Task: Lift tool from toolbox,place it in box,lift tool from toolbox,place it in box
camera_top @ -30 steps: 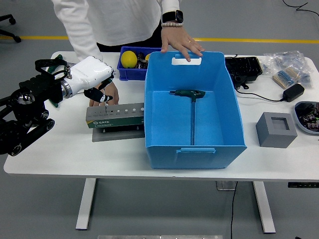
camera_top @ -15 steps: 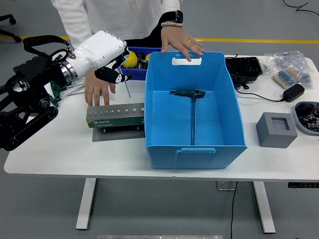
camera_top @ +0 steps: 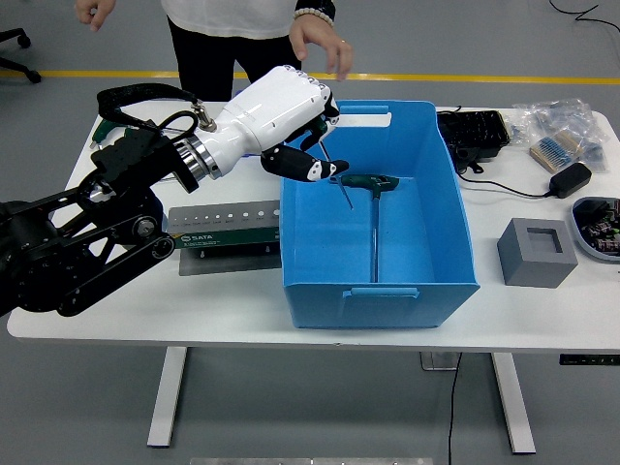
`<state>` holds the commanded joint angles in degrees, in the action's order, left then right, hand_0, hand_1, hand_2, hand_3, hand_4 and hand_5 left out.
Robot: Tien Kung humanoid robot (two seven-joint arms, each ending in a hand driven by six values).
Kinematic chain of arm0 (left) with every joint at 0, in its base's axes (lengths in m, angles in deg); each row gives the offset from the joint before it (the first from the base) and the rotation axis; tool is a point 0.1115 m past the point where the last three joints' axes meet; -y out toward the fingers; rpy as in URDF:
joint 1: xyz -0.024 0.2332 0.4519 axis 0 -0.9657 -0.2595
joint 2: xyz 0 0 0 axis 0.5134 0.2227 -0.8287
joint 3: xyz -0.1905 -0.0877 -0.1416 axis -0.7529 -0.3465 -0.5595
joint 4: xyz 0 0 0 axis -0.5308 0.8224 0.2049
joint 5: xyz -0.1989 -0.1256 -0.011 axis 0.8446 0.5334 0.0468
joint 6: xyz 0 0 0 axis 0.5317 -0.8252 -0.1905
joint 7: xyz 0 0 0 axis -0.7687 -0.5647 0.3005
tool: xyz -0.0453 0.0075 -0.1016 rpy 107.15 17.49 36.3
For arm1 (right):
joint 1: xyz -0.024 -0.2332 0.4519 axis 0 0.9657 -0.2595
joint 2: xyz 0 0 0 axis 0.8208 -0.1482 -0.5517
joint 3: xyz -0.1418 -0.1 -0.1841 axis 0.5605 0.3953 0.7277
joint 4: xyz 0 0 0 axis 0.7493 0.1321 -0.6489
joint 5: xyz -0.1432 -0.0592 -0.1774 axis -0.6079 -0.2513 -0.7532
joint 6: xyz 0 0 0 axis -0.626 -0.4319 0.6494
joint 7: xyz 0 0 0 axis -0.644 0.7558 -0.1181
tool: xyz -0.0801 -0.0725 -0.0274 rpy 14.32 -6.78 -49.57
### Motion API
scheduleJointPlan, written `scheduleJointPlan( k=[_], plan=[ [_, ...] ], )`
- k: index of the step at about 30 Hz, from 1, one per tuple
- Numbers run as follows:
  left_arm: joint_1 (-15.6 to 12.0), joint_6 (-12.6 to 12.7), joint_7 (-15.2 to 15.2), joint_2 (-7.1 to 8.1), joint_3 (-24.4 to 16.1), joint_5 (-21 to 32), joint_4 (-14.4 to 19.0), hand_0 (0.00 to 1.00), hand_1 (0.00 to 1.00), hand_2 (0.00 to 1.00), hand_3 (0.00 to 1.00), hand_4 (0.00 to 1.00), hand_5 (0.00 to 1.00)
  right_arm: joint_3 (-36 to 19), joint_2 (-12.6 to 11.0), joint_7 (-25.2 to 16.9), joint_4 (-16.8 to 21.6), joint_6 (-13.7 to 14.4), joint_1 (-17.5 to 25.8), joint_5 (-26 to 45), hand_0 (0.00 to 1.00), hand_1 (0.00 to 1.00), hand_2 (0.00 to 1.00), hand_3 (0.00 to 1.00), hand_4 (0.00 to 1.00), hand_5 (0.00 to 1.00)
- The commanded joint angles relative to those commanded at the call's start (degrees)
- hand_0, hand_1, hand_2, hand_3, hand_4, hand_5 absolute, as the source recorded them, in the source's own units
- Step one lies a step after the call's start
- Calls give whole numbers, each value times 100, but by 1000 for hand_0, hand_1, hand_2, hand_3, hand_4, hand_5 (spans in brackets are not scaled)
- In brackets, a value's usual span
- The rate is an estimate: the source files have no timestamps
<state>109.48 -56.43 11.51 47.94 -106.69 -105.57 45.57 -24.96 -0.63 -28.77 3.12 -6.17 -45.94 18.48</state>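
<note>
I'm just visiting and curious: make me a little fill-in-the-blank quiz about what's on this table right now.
The robot's white left hand holds a thin metal tool above the big ____ plastic box.
A green-handled T-wrench lies ____ that box.
The grey tool holder stands to the box's ____.

Missing words: blue; inside; left

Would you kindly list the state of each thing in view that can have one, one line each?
Left hand: over the blue box's left wall, fingers shut on a thin tool.
Thin tool: held, hanging tilted inside the box.
Blue box: open-topped, upright.
T-handle wrench: lying flat in the box.
Tool holder: on the table, holes showing.
Person's hands: raised, off the table.
</note>
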Motion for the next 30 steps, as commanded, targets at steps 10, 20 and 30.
scheduleJointPlan(
  k=[10,20,30],
  plan=[
    [68,-621,-61,-465,619,496,-482,422,489,598,627,971,451,80,-35,-32,3,-5,-64,116,701,698,738,603,832,724],
    [36,-862,-147,-488,560,410,-678,569,683,878,781,981,507,81,-46,-31,-1,-9,-78,104,703,696,739,604,832,724],
    [-753,-332,-187,-383,-748,844,-522,594,688,856,812,953,532,111,-45,-51,-5,-9,-66,163,702,695,738,603,832,724]
  ],
)
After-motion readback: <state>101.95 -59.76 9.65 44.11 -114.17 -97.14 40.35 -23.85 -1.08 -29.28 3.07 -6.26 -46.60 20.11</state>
